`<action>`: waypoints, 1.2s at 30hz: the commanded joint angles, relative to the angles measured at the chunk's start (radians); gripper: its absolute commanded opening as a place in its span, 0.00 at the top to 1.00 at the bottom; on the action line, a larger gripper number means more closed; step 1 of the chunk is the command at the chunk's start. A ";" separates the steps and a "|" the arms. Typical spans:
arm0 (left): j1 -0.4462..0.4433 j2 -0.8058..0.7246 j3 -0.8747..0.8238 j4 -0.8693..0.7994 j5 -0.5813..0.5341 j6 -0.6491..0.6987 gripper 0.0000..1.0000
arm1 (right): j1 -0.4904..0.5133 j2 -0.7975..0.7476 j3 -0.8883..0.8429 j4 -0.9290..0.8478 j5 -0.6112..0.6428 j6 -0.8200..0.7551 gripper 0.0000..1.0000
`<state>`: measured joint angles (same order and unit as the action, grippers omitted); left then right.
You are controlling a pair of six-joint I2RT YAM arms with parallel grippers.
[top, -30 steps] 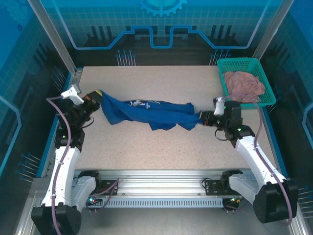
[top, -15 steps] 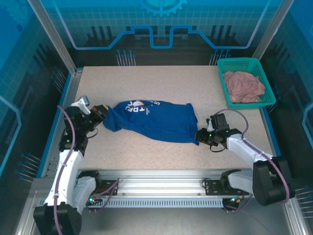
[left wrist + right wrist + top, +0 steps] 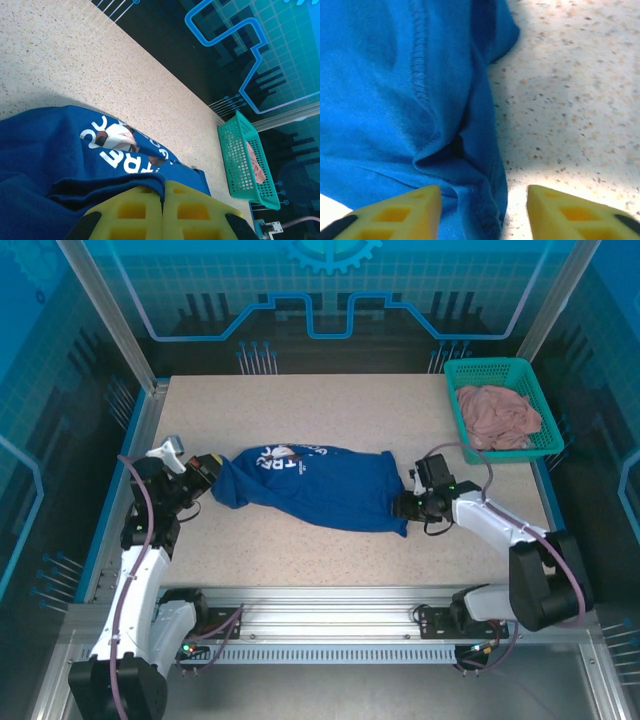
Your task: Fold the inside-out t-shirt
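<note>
The royal-blue t-shirt (image 3: 315,485) lies bunched across the middle of the table, white lettering (image 3: 285,458) facing up near its left end. My left gripper (image 3: 208,472) is shut on the shirt's left edge; in the left wrist view the yellow fingers (image 3: 132,210) pinch a blue fold (image 3: 115,185). At the shirt's right end my right gripper (image 3: 404,505) stands open. In the right wrist view its yellow fingertips (image 3: 405,212) straddle the shirt's hemmed edge (image 3: 480,200), which lies loose on the table between them.
A teal basket (image 3: 455,400) at the back right corner holds a dusty-pink garment (image 3: 497,415). Speckled tabletop (image 3: 300,410) stretches behind the shirt. A blue rail borders the table's left side (image 3: 135,445).
My right gripper has opened and let go of the shirt's right end. The shirt, stretched taut between both grippers a second ago, has settled wider on the table. The left gripper moved slightly nearer.
</note>
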<state>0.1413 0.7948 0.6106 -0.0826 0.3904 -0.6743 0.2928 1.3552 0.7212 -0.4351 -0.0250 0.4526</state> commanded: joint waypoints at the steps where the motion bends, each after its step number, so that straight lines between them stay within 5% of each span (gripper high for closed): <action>1: 0.011 -0.005 -0.004 0.021 0.025 0.006 1.00 | 0.066 0.037 0.058 -0.066 0.053 -0.067 0.46; 6: 0.012 -0.004 -0.006 0.029 0.033 -0.003 1.00 | 0.167 0.134 0.150 -0.134 0.252 -0.051 0.36; 13: 0.012 -0.008 -0.006 0.035 0.035 -0.005 1.00 | 0.259 0.271 0.242 -0.226 0.430 0.008 0.36; 19: 0.017 -0.029 0.027 -0.033 -0.059 -0.008 1.00 | 0.240 0.271 0.240 -0.221 0.475 0.027 0.47; 30: 0.136 0.003 0.230 -0.181 -0.088 0.010 1.00 | 0.088 0.158 0.210 -0.134 0.365 -0.019 0.72; 36: 0.138 0.026 0.222 -0.140 -0.036 -0.004 1.00 | 0.076 0.111 0.199 -0.118 0.231 -0.041 0.73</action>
<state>0.2707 0.8074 0.8276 -0.2237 0.3172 -0.6785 0.3759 1.5074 0.9302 -0.5732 0.3138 0.4313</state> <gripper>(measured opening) 0.058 0.256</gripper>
